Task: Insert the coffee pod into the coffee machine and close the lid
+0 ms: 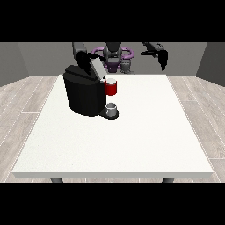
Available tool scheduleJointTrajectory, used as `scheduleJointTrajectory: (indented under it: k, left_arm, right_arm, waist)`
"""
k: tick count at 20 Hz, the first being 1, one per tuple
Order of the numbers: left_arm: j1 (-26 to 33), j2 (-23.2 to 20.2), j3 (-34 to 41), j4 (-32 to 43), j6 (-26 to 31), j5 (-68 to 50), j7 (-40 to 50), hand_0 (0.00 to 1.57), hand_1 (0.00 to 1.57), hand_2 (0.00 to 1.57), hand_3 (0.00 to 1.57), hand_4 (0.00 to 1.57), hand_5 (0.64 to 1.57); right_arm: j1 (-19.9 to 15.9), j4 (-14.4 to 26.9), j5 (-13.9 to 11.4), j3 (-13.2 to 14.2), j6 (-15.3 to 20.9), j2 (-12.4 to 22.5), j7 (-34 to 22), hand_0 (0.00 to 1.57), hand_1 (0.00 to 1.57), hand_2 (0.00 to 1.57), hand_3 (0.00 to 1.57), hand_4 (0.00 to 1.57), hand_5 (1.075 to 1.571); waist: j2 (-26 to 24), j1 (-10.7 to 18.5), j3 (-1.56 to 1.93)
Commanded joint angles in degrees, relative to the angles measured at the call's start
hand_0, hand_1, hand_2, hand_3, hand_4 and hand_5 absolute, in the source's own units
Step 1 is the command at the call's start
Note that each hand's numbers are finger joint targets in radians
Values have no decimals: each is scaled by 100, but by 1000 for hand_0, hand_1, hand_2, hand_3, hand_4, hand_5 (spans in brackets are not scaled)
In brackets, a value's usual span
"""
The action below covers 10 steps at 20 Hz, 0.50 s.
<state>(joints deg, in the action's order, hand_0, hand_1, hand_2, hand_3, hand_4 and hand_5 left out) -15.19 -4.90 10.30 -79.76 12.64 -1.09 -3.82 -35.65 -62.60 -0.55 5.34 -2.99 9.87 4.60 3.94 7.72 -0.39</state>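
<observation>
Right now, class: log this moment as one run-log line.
lid: raised | coffee machine: on table | hand at view's left: by lid | hand at view's right: hanging clear | cup: under spout

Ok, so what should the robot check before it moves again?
1. Coffee machine upright on the table: ok.
2. Lid raised, so not closed yet: not ok.
3. Pod seated inside the red holder: cannot tell.
4. Cup on the machine's base: ok.
5. Hand at the view's left at the lid: ok; its fingers: cannot tell.
6. Hand at the view's right hanging away from the machine: ok.
</observation>
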Motion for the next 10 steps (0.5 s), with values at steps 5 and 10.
scheduleJointTrajectory:
  k: [5,10]
  left_arm:
    - [-75,-193,94,-93,-7,-202,327,0,0,0,0,0,1571]
    - [113,-153,-65,-1,-111,6,87,0,0,0,0,158,1571]
  right_arm:
    - [-170,407,6,29,-221,41,75,0,0,0,0,0,1571]
    - [-335,429,-154,-122,-46,-137,-43,0,0,0,0,77,1571]
  waist:
    - [63,46,40]
    - [6,67,39]
